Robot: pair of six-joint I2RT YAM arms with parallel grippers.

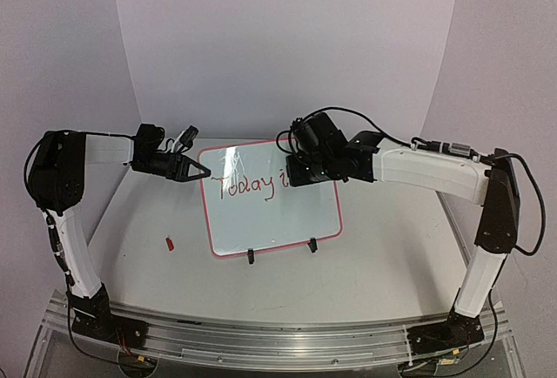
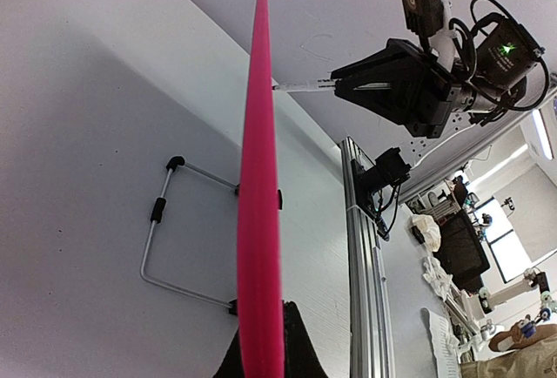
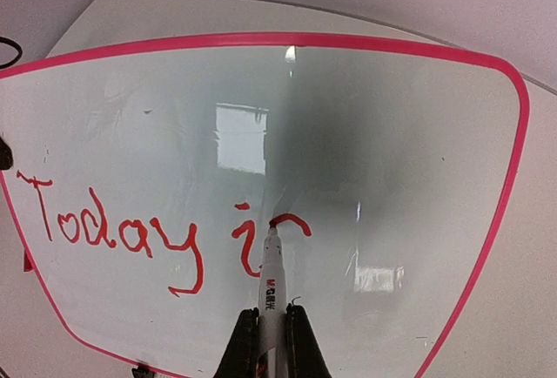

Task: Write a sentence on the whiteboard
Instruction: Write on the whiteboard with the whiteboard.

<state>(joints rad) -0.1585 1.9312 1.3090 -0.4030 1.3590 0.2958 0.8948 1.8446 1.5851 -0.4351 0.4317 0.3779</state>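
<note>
The whiteboard [image 1: 278, 221] stands tilted on the table, pink-framed, with "Today i" in red and a fresh curved stroke after it. My left gripper [image 1: 202, 171] is shut on the board's left frame edge; in the left wrist view its black fingers [image 2: 294, 330] pinch the pink edge [image 2: 259, 178]. My right gripper [image 3: 271, 311] is shut on a white marker [image 3: 271, 278] whose red tip touches the board at the left end of the new stroke [image 3: 291, 219]. From above, the right gripper [image 1: 300, 173] hovers over the board's upper right part.
A small red marker cap [image 1: 171, 243] lies on the table left of the board. Two black clip feet [image 1: 251, 256] hold the board's lower edge. A wire stand [image 2: 157, 212] props it from behind. Purple backdrop walls enclose the table.
</note>
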